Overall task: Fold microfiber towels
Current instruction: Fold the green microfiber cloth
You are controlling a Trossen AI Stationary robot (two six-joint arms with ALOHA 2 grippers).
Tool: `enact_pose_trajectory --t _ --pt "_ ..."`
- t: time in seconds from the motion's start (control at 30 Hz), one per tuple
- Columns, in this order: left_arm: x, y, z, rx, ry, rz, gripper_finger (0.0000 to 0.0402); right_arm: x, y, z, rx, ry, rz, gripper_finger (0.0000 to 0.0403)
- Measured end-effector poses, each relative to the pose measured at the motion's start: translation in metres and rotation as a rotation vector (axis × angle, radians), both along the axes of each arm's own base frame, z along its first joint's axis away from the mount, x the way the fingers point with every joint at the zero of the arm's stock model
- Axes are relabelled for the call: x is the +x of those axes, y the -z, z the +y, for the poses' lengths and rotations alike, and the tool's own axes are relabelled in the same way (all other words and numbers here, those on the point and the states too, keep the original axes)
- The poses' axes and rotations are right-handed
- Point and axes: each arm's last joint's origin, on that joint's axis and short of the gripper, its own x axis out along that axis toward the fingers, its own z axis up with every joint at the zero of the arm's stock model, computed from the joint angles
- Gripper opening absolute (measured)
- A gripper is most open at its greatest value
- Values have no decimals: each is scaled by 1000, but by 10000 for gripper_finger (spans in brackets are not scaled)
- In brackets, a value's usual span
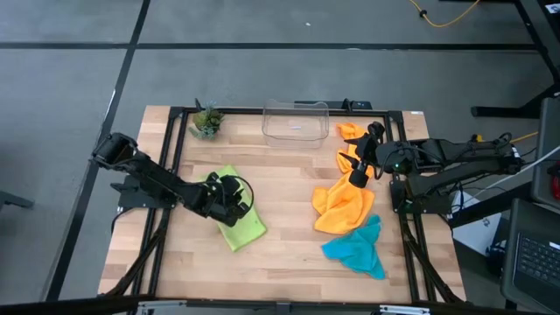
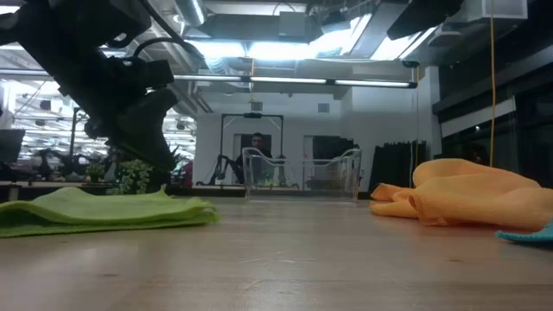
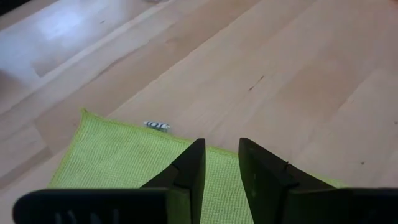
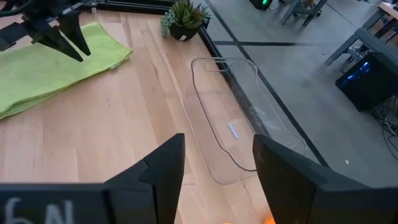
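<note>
Two arms, four towels on our wooden table [image 1: 289, 236]. Lime green towel [image 1: 236, 219] lies flat for folding; our left gripper [image 3: 217, 165], narrowly parted and empty, hangs above it. Two orange towels [image 1: 343, 203] and teal towel [image 1: 357, 248] wait crumpled; right gripper [image 4: 217, 168] hovers open, empty.
</note>
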Motion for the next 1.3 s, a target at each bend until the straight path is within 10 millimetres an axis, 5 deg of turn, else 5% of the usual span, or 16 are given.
enact_pose_trajectory --t 1.3 --pt "2 -5 3 135 -46 -69 90 0 0 0 -1 -2 0 193"
